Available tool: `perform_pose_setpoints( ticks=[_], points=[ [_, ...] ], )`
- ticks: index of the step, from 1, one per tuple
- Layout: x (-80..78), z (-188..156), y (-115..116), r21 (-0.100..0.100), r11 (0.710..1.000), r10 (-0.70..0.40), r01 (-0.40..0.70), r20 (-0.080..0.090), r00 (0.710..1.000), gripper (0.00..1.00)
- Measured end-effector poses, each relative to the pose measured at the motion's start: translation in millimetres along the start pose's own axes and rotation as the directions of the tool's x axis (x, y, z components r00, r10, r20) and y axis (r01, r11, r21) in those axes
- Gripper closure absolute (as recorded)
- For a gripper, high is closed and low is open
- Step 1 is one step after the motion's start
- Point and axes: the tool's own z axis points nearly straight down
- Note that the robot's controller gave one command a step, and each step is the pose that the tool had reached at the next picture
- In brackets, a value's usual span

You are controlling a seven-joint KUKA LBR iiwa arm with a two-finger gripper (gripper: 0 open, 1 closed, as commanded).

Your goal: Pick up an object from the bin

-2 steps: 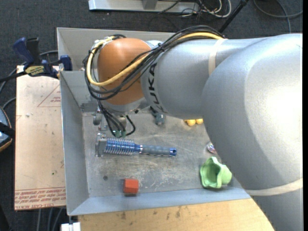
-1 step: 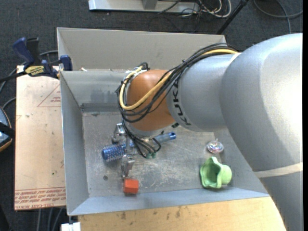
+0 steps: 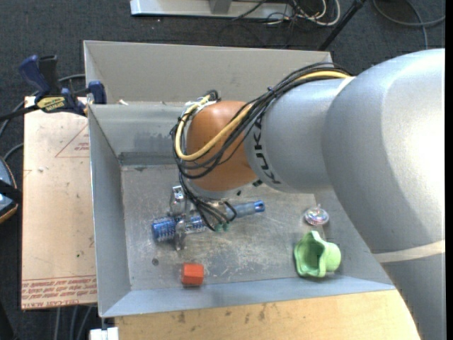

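- The gripper (image 3: 179, 218) is low over the floor of the bin (image 3: 106, 211), left of centre. Whether its jaws are spread or pressed together cannot be told.
- One blue ribbed cylinder (image 3: 164, 229) lies right against the gripper, on its left; a grip on it cannot be made out.
- One of each elsewhere:
  - a blue-tipped clear tube (image 3: 248, 208) just to the right
  - an orange-red block (image 3: 192, 275) by the near wall
  - a green lump (image 3: 317, 256) near right
  - a small clear round piece (image 3: 316, 217) just beyond the lump
- The orange wrist cover (image 3: 216, 147) and its cables overhang the gripper.
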Motion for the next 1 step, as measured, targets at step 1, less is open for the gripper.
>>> perform_pose_setpoints(
  ticks=[1],
  points=[
    [-3.8, -146.9, -12.1, 0.004, 0.999, -0.036, 0.036, -0.004, 0.999, 1.0]
  ],
)
